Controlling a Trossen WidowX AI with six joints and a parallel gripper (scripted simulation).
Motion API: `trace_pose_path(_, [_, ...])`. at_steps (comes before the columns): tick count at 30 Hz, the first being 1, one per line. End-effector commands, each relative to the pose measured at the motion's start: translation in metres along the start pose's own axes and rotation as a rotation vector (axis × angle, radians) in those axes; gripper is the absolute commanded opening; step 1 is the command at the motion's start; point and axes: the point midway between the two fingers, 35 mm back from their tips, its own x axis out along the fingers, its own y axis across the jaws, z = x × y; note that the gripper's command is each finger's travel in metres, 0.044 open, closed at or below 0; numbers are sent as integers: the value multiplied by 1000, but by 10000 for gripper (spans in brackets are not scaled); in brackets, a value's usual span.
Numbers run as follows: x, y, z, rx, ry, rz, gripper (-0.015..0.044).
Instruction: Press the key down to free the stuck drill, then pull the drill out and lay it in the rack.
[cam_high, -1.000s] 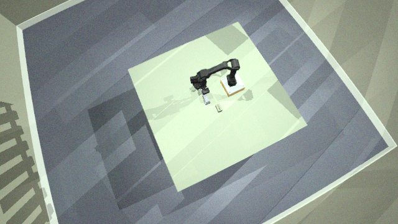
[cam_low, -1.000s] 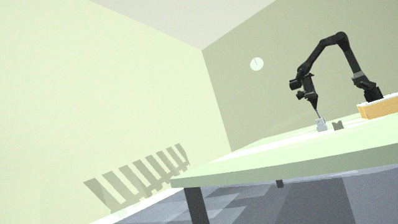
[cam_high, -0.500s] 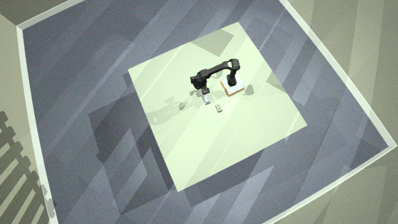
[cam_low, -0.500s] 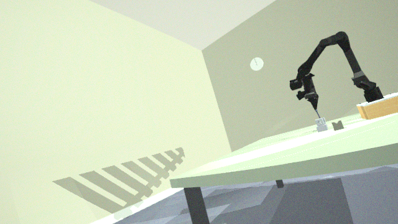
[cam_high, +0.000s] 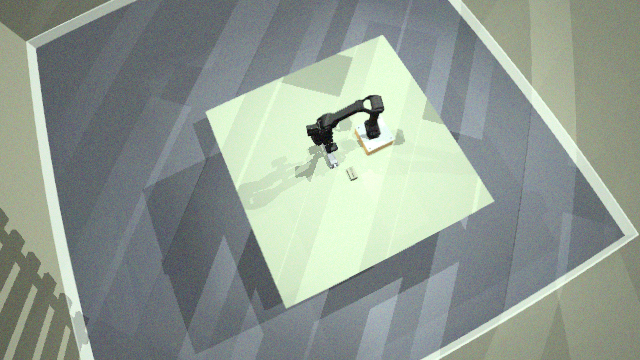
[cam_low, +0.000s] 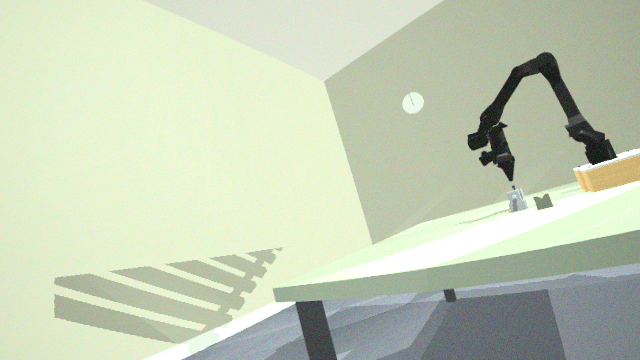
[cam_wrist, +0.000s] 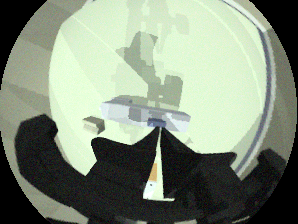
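Observation:
A pale grey fixture (cam_high: 332, 160) (cam_low: 520, 205) (cam_wrist: 175, 119) stands on the table. A small blue piece, seemingly the key, (cam_low: 513, 187) (cam_wrist: 156, 122) sticks up a little from its top. My gripper (cam_low: 511, 180) (cam_wrist: 159, 129) points down, shut and empty, with its tips just above or touching the blue piece; I cannot tell which. The small beige rack (cam_high: 351, 173) (cam_low: 543, 202) (cam_wrist: 93, 125) has a V-shaped notch in its top, stands near one end of the fixture and holds nothing that I can see. I cannot clearly make out the drill in the fixture.
The arm's base stands on a white-topped wooden block (cam_high: 376, 146) (cam_low: 612, 175). The pale green table (cam_high: 320, 225) (cam_low: 450, 257) extends well around the fixture and rack. Shadows of the arm fall beside the fixture.

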Motion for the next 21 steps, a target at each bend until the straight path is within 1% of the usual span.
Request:
trace_pose_path(1, [2,0,-6,7,49,6,79])
trace_pose_path(3, [-13,0,-1,7,49,6,131])
trace_pose_path(7, [-59,-1,6,7,48,6,236])
trace_pose_path(8, [-65,-1,6,7,48,6,263])
trace_pose_path(11, [-68,-1,6,7,48,6,341])
trace_pose_path(12, [-58,1,9,-12,39,7,368])
trace_pose_path(13, [-54,8,11,-77,39,9,394])
trace_pose_path(15, [-40,32,17,-317,39,16,440])
trace_pose_path(21, [5,116,16,-1105,31,40,440])
